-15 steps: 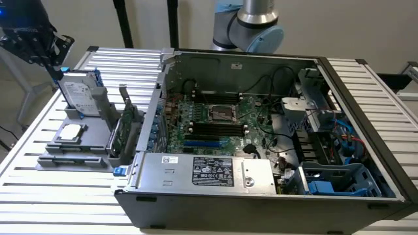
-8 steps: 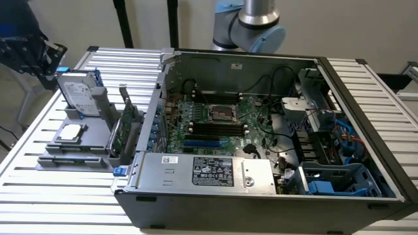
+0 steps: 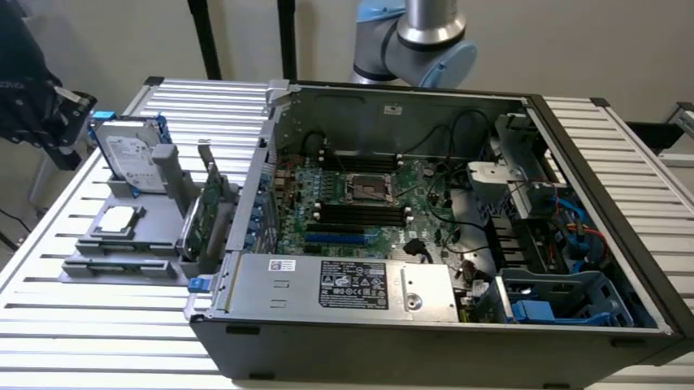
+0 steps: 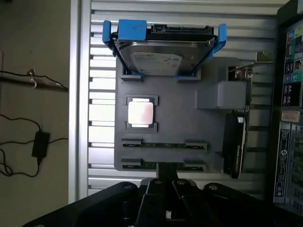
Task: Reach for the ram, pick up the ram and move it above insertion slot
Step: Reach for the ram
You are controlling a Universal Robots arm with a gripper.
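Ram (image 4: pixel 163 144) untouched: it stands on edge in the grey holder (image 4: pixel 184 123), at 9 o'clock of the computer case (image 3: pixel 434 349) in the exterior view, long axis 9-to-3, one end towards the case. Your gripper (image 4: pixel 166 182) hangs above the holder, fingers pressed together on nothing. By my reading only the reach is begun, with pickup and the carry to the insertion slot (image 3: pixel 358 213) undone.
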